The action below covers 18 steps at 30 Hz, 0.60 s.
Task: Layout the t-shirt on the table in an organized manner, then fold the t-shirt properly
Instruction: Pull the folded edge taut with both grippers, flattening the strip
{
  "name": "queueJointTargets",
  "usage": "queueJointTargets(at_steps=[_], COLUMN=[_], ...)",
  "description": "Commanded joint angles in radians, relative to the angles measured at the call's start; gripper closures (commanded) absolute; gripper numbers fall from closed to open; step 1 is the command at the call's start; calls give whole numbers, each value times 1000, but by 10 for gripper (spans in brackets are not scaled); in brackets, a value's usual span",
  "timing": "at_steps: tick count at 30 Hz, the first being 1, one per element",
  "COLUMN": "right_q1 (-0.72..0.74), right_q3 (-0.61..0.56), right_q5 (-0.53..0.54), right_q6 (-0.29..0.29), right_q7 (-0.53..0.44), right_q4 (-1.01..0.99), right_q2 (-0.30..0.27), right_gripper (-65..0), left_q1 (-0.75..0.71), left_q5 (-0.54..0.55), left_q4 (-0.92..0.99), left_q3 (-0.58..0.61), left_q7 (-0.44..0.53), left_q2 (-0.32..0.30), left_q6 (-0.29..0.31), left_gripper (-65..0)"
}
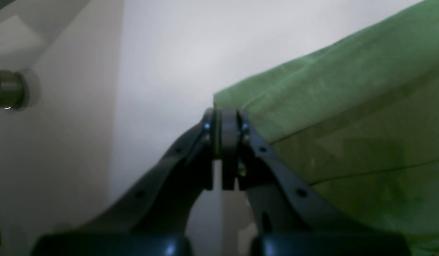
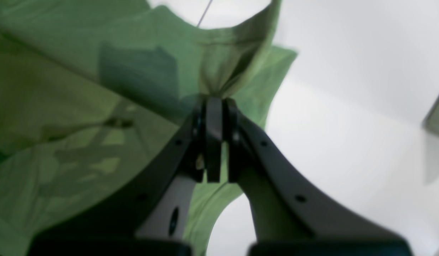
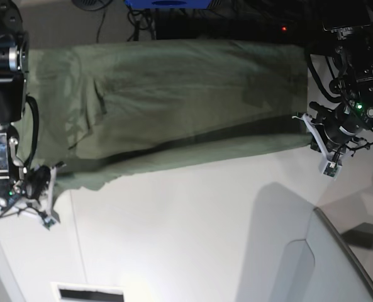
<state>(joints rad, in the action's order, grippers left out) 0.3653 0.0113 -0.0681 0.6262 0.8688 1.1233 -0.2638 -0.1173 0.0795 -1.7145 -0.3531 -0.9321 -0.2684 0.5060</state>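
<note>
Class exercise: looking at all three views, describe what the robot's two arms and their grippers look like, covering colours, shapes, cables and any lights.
Both arms are mostly black with loose black cables. The left gripper has dark, curved, forked fingers with small screw holes and flat black pads. The right gripper has the same build. In the base view, white brackets sit near each wrist, and a green light glows on each arm.

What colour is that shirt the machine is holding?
Plain olive green t-shirt, no pattern; the base view shows it best.

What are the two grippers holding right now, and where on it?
Both hold the t-shirt: left gripper at a corner, right gripper on bunched edge fabric.
</note>
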Motion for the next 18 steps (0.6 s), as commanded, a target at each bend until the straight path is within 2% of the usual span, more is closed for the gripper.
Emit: queueJointTargets(at_steps=[1,7,11,18], right_q1=[21,-48,-84,-133], right_q3=[22,80,106,108], right_q5=[-5,-5,-5,-5], right_q6=[-4,-4,-4,-4], right_q7=[13,51,79,108], right_q4=[31,122,160,206], right_q2=[-15,-12,-10,5], right_gripper=[0,0,0,0], left_q1=[11,11,-11,-32], left_q5=[3,3,3,3], left_q4=[-12,37,87,135], left_q3=[-4,-4,-4,-4], left_q7=[11,17,95,146], left_q2=[-12,-32,-32,-32], left_q6=[0,0,0,1], left_gripper=[0,0,0,0])
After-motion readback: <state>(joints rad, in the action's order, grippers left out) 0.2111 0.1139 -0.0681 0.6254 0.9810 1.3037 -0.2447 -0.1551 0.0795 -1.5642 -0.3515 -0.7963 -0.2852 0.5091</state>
